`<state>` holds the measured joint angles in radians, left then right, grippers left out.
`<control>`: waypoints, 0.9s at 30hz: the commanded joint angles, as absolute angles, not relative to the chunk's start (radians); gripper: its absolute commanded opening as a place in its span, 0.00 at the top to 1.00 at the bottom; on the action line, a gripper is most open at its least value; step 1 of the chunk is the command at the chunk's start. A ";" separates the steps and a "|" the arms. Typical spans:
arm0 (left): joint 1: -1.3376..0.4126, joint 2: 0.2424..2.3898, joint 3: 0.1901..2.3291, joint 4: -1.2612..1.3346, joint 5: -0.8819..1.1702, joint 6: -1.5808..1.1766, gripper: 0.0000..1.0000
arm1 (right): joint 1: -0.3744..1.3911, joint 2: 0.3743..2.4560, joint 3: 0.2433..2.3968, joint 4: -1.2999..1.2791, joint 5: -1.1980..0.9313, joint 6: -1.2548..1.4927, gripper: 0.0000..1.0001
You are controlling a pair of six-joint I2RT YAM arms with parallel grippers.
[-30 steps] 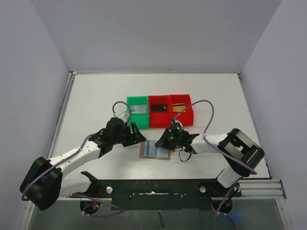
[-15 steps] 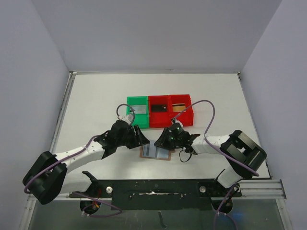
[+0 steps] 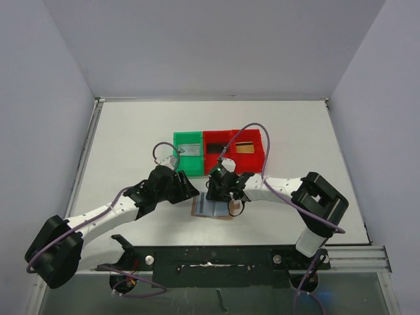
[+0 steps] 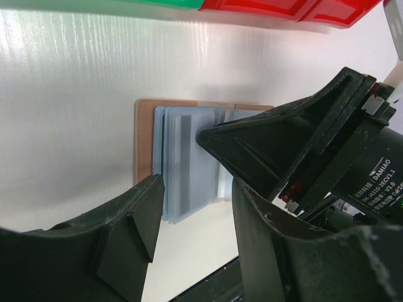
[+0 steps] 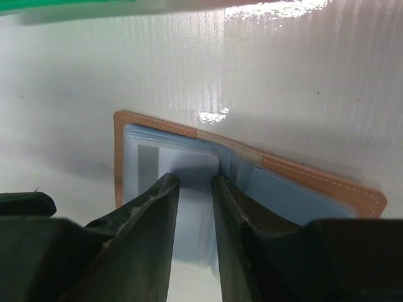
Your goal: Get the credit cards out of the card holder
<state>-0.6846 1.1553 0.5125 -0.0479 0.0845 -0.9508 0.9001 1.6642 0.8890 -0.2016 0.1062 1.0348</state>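
Card holder (image 3: 213,209) lies open on table (image 3: 131,144). Right gripper (image 5: 194,180) narrowly parted over pale card (image 5: 196,162), gripping nothing. Left gripper (image 4: 194,186) wide, empty, beside card holder. Risk: unpinned card holder slides or lifts with card.

A white table (image 3: 131,131) sits enclosed by plain pale grey walls (image 3: 210,46).

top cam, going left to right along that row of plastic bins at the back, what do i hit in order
green bin → middle red bin, something dark inside → end red bin, something tan inside
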 commanded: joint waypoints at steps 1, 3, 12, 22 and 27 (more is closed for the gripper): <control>-0.684 1.144 0.540 -0.045 0.066 -0.947 0.55 | 0.926 1.722 0.955 -0.368 0.215 1.007 0.69; -0.683 1.148 0.541 -0.038 0.068 -0.946 0.55 | 0.927 1.727 0.947 -0.359 0.207 1.010 0.71; -0.684 1.183 0.546 -0.006 0.119 -0.932 0.55 | 0.850 1.677 0.753 -0.098 0.027 1.055 0.97; -0.691 1.241 0.532 0.102 0.213 -0.938 0.55 | 0.758 1.620 0.570 0.124 -0.093 1.122 0.98; -0.696 1.267 0.529 0.122 0.237 -0.943 0.55 | 0.753 1.612 0.556 0.134 -0.084 1.143 0.98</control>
